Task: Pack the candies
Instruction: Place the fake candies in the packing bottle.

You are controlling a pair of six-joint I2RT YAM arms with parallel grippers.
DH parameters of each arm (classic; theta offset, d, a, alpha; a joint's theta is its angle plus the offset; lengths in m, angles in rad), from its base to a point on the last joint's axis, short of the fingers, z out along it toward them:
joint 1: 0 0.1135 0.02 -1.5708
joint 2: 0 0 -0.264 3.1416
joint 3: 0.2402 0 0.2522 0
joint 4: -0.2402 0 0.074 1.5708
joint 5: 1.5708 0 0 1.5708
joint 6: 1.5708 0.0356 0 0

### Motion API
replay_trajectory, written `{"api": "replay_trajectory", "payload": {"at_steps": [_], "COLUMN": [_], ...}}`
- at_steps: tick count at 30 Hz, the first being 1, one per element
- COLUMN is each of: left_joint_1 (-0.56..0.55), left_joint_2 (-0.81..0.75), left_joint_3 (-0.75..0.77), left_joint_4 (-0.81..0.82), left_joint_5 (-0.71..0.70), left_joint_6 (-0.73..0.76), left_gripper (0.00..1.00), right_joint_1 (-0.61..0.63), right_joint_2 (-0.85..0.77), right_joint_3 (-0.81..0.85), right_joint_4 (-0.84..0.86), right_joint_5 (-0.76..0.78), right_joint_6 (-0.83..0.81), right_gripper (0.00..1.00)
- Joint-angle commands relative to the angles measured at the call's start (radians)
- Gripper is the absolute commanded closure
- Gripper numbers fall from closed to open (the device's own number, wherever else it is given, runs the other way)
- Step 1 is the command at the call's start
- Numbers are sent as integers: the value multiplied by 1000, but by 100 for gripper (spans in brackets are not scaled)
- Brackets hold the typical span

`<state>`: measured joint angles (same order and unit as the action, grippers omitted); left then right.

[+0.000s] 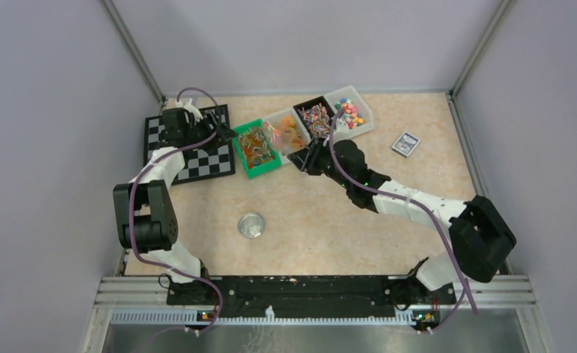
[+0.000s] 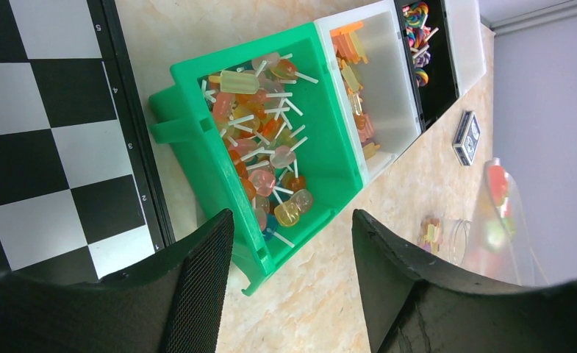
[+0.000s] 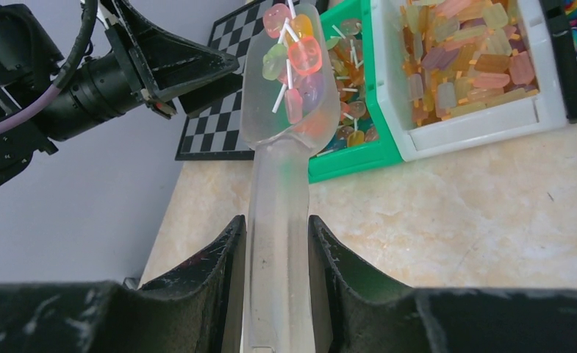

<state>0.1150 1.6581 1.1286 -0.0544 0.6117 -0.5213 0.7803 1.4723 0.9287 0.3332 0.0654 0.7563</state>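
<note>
Right claw [image 3: 276, 224] tight on the clear scoop [image 3: 289, 125] of candies [image 3: 296, 55] near the green bin [image 3: 344, 158]; left claw [image 2: 291, 219] wide, empty.

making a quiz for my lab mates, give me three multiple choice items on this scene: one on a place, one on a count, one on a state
1. In the top view, where is the chessboard? A) left of the green bin B) between two bins C) at the near edge
2. How many bins stand in the row? A) two B) four C) six
3. What is the right hand doing? A) open, empty B) shut on the clear scoop holding candies C) pressing on the table
Answers: 1 A, the board lies left of it. 2 B, green, then pale bin, black bin, white bin. 3 B, its fingers clamp the handle.
</note>
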Motion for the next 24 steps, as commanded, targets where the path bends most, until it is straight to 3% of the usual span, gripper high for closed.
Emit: {"api": "replay_trajectory", "payload": {"at_steps": [1, 11, 24], "left_joint_1": [6, 6, 5], "left_joint_2": [-45, -45, -45], "left_joint_3": [-9, -12, -16], "left_joint_4": [30, 36, 40], "left_joint_5": [3, 6, 11], "left_joint_6": [20, 17, 15], "left_gripper": [34, 34, 34], "right_joint_1": [-7, -9, -8], "right_joint_2": [-125, -406, -838], "right_joint_3": [-47, -190, -319], "right_joint_4": [64, -87, -546], "right_joint_5": [56, 179, 345], "right_joint_6": [-34, -66, -32], "right_gripper": [100, 100, 100]}}
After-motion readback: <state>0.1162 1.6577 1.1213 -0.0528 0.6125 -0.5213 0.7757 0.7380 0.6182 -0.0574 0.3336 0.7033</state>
